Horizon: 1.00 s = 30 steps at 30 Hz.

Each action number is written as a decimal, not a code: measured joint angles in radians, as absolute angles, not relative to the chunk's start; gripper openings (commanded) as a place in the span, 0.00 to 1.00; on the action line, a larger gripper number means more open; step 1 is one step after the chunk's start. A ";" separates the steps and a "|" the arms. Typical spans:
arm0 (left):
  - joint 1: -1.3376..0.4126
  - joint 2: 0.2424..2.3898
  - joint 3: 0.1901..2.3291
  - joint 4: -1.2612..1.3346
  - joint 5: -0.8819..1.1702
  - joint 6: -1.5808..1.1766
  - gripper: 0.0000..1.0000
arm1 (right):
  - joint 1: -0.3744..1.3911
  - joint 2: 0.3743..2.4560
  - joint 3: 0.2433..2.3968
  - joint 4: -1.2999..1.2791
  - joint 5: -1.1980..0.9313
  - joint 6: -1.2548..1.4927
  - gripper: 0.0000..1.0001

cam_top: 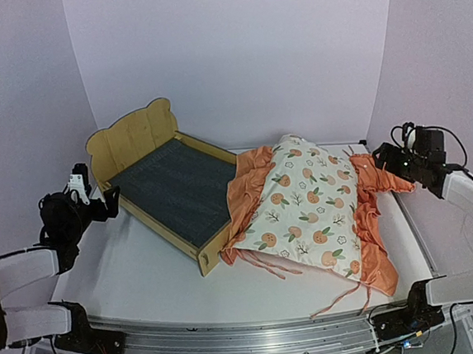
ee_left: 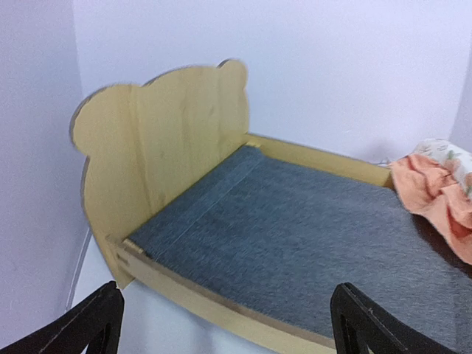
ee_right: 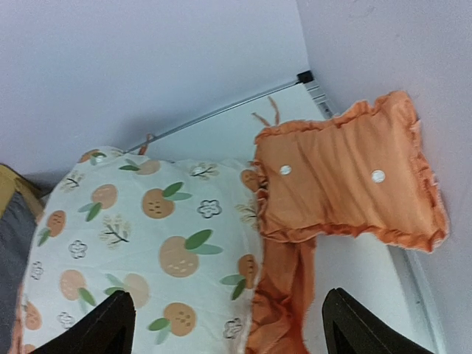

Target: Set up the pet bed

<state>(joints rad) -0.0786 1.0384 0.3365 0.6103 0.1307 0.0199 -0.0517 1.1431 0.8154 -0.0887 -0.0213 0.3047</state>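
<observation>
The pet bed point(cam_top: 170, 179) is a light plywood frame with a bear-ear headboard point(ee_left: 166, 140) and a dark grey felt base point(ee_left: 310, 236), set diagonally at the left-centre of the table. An orange-print ruffled mattress pad point(cam_top: 305, 208) lies beside it, its left edge draped over the bed's foot corner. A small orange pillow point(ee_right: 346, 177) lies at the pad's far right. My left gripper point(cam_top: 110, 200) hovers open just left of the bed's side rail. My right gripper point(cam_top: 384, 157) hangs open near the pillow, over the pad's right edge point(ee_right: 284, 287). Neither holds anything.
The white table point(cam_top: 137, 277) has a metal rail point(cam_top: 259, 341) along its near edge. Lilac walls close in the back and both sides. Thin orange ties point(cam_top: 338, 300) trail from the pad toward the front edge.
</observation>
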 measured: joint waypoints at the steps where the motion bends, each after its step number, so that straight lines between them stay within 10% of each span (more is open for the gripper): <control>1: -0.079 0.980 0.337 0.576 0.172 0.034 1.00 | -0.051 1.163 0.849 -0.116 -0.057 0.325 0.78; 12: -0.106 0.999 0.504 0.301 0.569 0.127 1.00 | 0.228 1.512 1.083 -0.319 -0.021 0.465 0.81; 20: -0.120 1.094 0.657 0.282 0.607 0.067 1.00 | 0.227 1.729 1.131 -0.429 0.022 0.492 0.00; 30: -0.125 1.119 0.747 0.297 0.617 -0.064 1.00 | 0.227 1.626 1.278 -0.548 0.010 0.351 0.00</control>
<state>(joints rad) -0.1246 1.1192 0.7475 0.2973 0.6166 -0.0642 0.2268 1.6264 1.2780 -0.5476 0.0104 0.3513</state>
